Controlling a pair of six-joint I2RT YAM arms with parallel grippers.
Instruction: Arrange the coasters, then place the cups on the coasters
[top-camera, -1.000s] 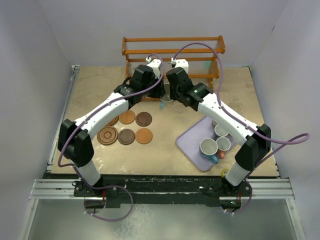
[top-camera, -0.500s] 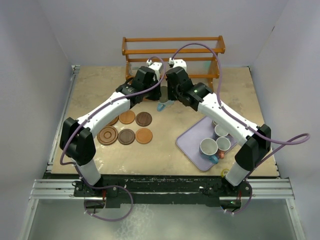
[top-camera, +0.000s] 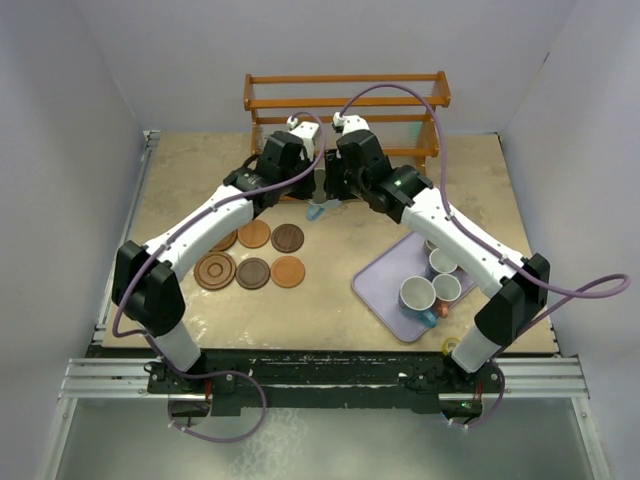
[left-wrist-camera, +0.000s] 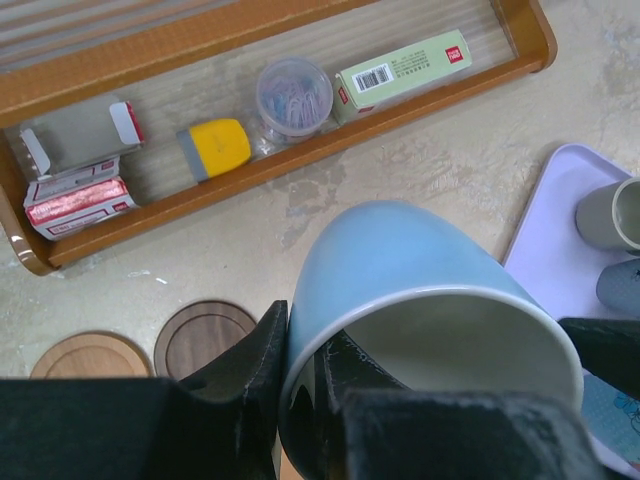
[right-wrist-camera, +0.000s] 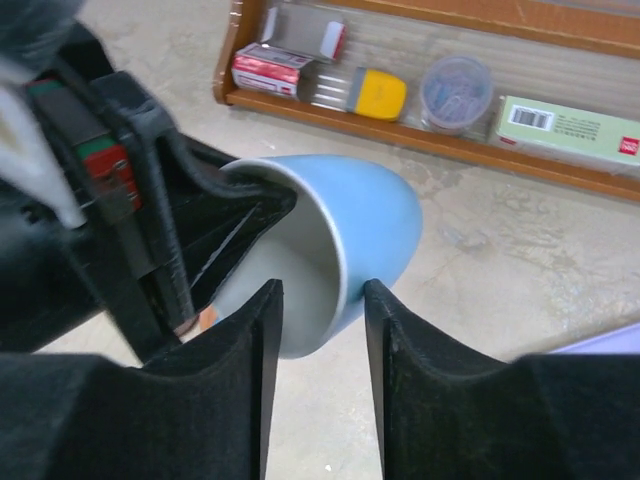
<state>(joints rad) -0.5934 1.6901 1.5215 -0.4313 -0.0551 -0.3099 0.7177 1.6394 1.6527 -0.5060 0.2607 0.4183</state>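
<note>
The cups (top-camera: 417, 294) on the lavender tray (top-camera: 378, 290), four of them, stand upright at the near right of the tabletop (top-camera: 330, 310). Left of centre the coasters (top-camera: 253, 273) lie flat in a loose cluster, one partly hidden under the left arm (top-camera: 215, 215).

Both arms stretch up and forward from their bases and bend inward, so their wrists meet over the far middle of the tabletop. Between them hangs a light blue cup (left-wrist-camera: 400, 250), tipped on its side and clear of the surface. The left tool (left-wrist-camera: 300, 355) is clenched on its rim, one finger inside the pale wall and one outside. The right tool (right-wrist-camera: 322, 300) straddles the same rim with its jaws parted and gaps either side, so it has released the cup.

Beyond, a wooden rack (top-camera: 345, 100) holding small boxes stands along the back wall.
</note>
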